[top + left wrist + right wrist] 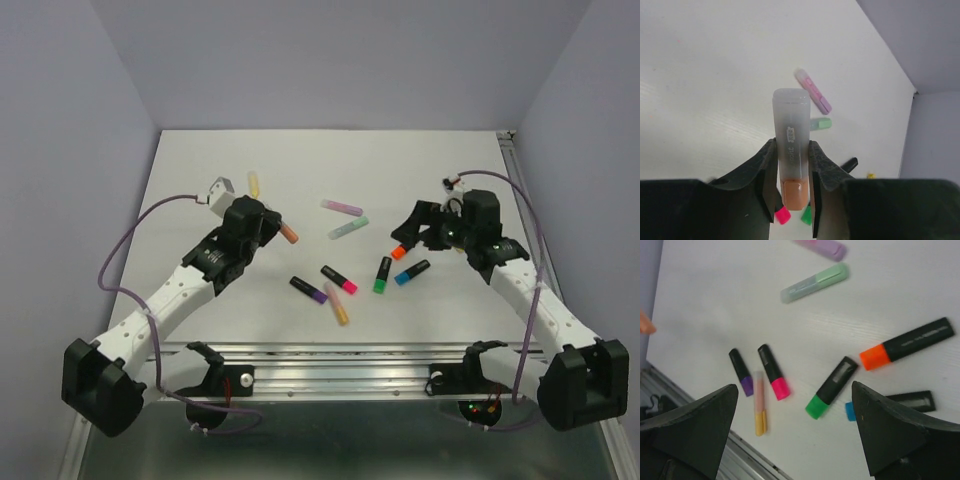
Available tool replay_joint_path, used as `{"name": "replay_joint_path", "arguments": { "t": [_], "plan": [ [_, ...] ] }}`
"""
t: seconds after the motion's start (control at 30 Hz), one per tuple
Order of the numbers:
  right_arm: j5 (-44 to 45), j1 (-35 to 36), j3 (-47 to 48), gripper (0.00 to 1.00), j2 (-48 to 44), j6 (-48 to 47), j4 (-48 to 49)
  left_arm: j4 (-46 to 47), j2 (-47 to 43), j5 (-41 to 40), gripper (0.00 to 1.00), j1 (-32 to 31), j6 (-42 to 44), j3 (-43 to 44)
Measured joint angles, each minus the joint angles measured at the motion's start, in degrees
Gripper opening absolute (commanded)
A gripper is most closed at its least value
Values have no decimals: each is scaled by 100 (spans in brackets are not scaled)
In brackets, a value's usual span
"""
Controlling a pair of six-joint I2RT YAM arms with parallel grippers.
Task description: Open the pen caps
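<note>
My left gripper (791, 165) is shut on a grey-barrelled pen (790, 125), held above the table and pointing away from the camera. Its orange cap (794, 194) sticks out free beyond the fingers. In the top view this pen (287, 233) sticks out to the right of the left gripper (268, 228). My right gripper (795, 430) stands open above the loose pens with nothing between its fingers. Below it lie the green-capped pen (832, 387), pink-capped pen (773, 371), purple-capped pen (740, 371), orange-capped pen (907, 342), blue-capped pen (890, 404) and a pastel yellow-ended pen (759, 402).
Farther back lie a mint pen (349, 228), a pink-purple pastel pen (341, 206) and a pastel yellow pen (254, 183). A metal rail (340, 352) runs along the table's near edge. Grey walls close in the left, back and right.
</note>
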Motion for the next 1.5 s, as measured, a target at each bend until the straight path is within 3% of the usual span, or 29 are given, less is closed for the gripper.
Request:
{"name": "replay_joint_path", "arguments": {
  "t": [0.13,0.27,0.47,0.73,0.93,1.03,1.2,1.27,1.3,1.5],
  "plan": [
    [-122,1283,107,100,391,-166,149,841,837,560,0,0,271,378],
    [-173,1897,118,100,584,-302,498,1414,1292,1182,0,-9,356,420],
    [-2,2430,468,100,1209,-518,909,1921,1353,1799,0,-164,304,420],
    [127,2820,907,98,1985,-612,1587,2022,1355,1941,0,-350,48,417],
    [109,2953,1126,68,2264,-529,1923,2026,1449,1930,0,-461,-20,417],
    [101,2973,1202,47,2393,-442,2057,2017,1526,1932,0,-494,-35,417],
    [101,3008,1270,30,2503,-378,2050,2004,1545,1834,0,-514,-70,417],
    [144,3012,1276,14,2524,-356,2039,2000,1545,1784,0,-527,-68,420],
    [238,3008,1276,1,2531,-310,1985,1978,1543,1746,0,-527,-68,420],
    [247,3008,1287,1,2540,-214,1941,1906,1547,1563,0,-566,-66,457]
  ]
}}
